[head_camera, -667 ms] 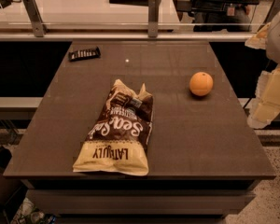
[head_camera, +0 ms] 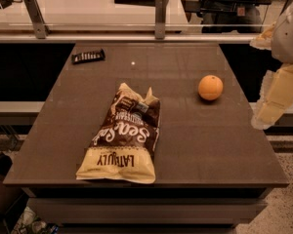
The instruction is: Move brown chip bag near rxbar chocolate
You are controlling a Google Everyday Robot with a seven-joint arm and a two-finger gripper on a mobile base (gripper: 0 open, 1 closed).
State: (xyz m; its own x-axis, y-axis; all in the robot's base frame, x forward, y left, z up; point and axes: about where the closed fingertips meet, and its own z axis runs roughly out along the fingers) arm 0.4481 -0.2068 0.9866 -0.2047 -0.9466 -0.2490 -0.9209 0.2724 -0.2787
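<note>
The brown chip bag (head_camera: 123, 138) lies flat on the dark table (head_camera: 210, 145), left of centre near the front edge. It has a dark brown middle with white script and cream-yellow ends. The rxbar chocolate (head_camera: 88, 56), a small black bar with pale marks, lies at the table's far left corner, well apart from the bag. My gripper (head_camera: 271, 106) hangs at the right edge of the view, just beyond the table's right side, far from both objects and holding nothing that I can see.
A round orange fruit (head_camera: 210, 87) sits on the right part of the table. A glass-railed counter (head_camera: 88, 13) with metal posts (head_camera: 160, 16) runs behind the table. The floor drops away at the front and the right.
</note>
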